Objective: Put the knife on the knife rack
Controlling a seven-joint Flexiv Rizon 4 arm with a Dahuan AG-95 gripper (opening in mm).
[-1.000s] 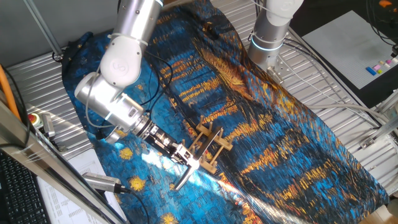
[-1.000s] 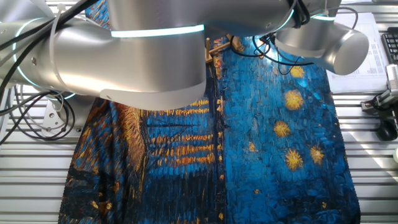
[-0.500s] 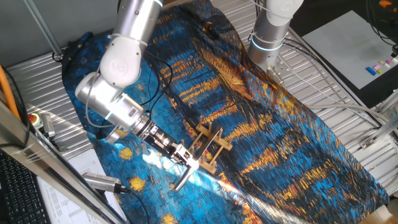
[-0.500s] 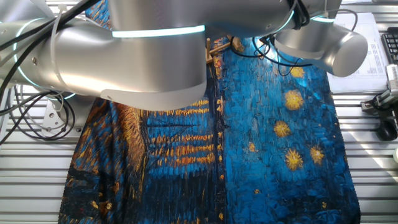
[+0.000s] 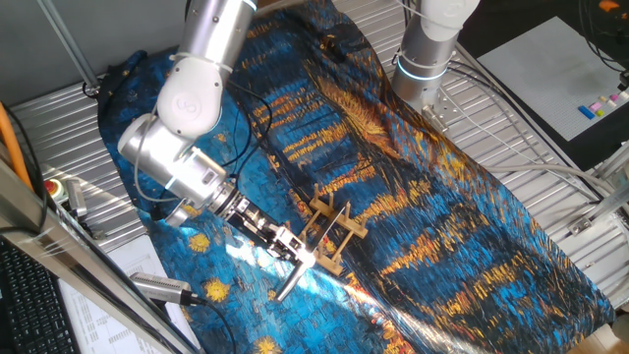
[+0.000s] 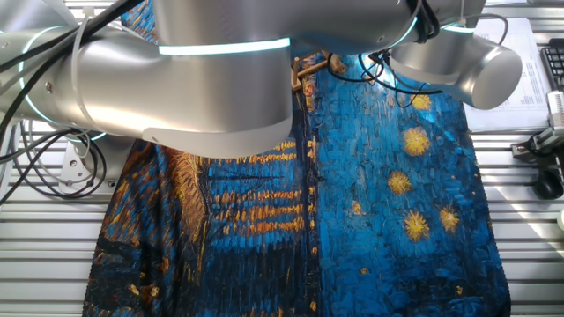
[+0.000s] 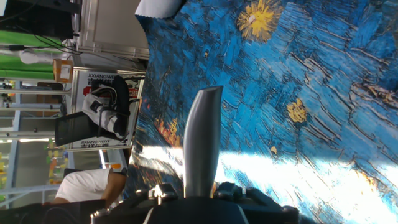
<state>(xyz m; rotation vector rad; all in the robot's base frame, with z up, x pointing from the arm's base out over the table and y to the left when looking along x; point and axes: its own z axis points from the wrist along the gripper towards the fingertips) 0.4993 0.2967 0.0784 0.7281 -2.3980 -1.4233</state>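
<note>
- Holding the knife [image 5: 292, 278] by the end nearest the rack, the gripper [image 5: 304, 258] is opening to let go of it; the silvery handle sticks out past the fingers, down toward the cloth [image 5: 442, 197] on the counter.
- Just beyond the gripper stands the knife rack [image 5: 332, 234], close enough that wood and fingers look to be touching or nearly so. I cannot tell from this fixed view whether the blade has entered a slot.
- Things could go wrong from here, I judge: if the blade is not lined up with a slot, pushing on would shove or tip the light rack across the cloth; letting go early would leave the knife to lever out under its overhanging handle.
- From the hand view, the handle [image 7: 200, 143] runs straight out from between the fingers over the blue and yellow cloth, but no rack appears there.
- Across the room, the other fixed view is mostly blocked by the arm [image 6: 185, 79]; only a sliver of brown rack [image 6: 310, 67] peeks behind it, and the gripper and knife are hidden.
</note>
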